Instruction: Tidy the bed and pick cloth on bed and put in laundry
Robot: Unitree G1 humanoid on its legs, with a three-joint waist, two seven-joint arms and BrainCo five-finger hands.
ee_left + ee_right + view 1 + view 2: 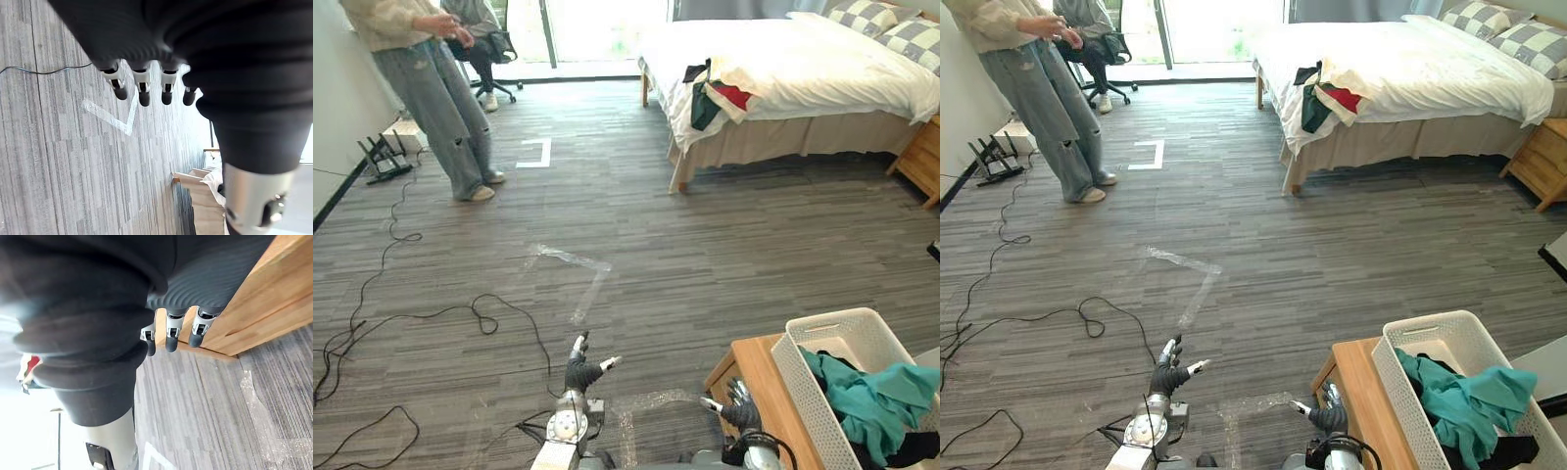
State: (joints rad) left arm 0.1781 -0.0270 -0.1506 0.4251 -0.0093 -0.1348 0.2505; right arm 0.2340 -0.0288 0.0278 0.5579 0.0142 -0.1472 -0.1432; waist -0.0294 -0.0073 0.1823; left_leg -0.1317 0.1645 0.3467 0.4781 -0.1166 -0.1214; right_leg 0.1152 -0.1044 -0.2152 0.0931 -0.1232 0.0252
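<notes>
Over the bed corner hang jumbled clothes, pieces indistinguishable; left hand and right hand slack-fingered, empty; laundry basket partly cropped.

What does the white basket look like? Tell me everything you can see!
The white basket is a rectangular laundry tub that looks like plastic, with walls full of tiny holes and a smooth, thick rim. It stands upright and open-topped on a low wooden table at the robot's right. A crumpled teal cloth lies inside and spills over one rim, with a dark cloth beneath it. The basket's far end looks bare.
</notes>
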